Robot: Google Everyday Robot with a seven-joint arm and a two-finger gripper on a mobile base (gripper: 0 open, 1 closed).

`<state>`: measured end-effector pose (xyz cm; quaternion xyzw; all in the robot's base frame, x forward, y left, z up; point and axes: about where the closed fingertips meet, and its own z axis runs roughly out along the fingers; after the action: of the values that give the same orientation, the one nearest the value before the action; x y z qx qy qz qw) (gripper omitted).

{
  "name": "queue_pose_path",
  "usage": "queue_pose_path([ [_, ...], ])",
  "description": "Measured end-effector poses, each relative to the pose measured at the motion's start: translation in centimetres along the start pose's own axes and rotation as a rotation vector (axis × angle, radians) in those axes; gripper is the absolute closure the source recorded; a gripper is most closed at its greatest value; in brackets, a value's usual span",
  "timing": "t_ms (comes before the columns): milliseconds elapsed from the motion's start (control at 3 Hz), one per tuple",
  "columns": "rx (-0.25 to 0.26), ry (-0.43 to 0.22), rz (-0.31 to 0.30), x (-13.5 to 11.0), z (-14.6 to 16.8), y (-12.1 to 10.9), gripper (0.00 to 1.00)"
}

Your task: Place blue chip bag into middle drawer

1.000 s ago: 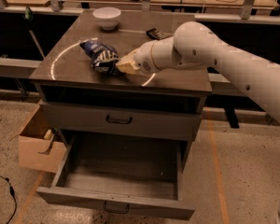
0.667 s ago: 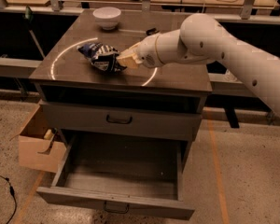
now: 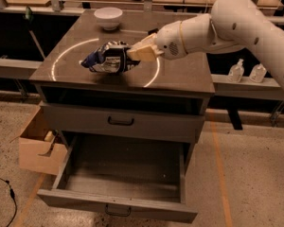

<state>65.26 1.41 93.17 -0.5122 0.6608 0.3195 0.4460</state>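
— Where is the hand (image 3: 141,52)?

— Over the middle of the desk (image 3: 180,74), at the end of the white arm (image 3: 236,18) that reaches in from the right. Its tan fingers (image 3: 146,48) point left and are closed tight on the right end of the blue chip bag (image 3: 108,60).

— Is the bag lying on the desk?

— It looks raised a little. It hangs out sideways from the fingers, crumpled, with a dark shadow on the desk surface right under it. A bright ring of light on the desk curves around that spot.

— And the middle drawer (image 3: 123,200)?

— Pulled well out toward the camera, below and in front of the bag, so you look straight down onto its grey floor. Its small dark handle (image 3: 118,212) sits at front centre. The top drawer (image 3: 146,124) above it is pushed in, with its own bar handle in the centre.

— What else is about?

— A white bowl (image 3: 108,17) stands at the back of the desk, well apart from the bag. A cardboard box (image 3: 31,152) sits on the floor just beside the drawers on the left. Two pale bottles (image 3: 235,71) stand on a low ledge behind the desk on the right, under the arm.
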Motion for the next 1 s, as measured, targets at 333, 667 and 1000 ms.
queue_pose_path([
  [333,-0.138,-0.031,0.012,-0.5,-3.0,4.3,1.00],
  [667,-0.222,-0.050,0.030,-0.5,-5.1,7.2,1.00],
  [1000,-0.230,0.019,0.004,1.2,-6.8,9.7,1.00],
])
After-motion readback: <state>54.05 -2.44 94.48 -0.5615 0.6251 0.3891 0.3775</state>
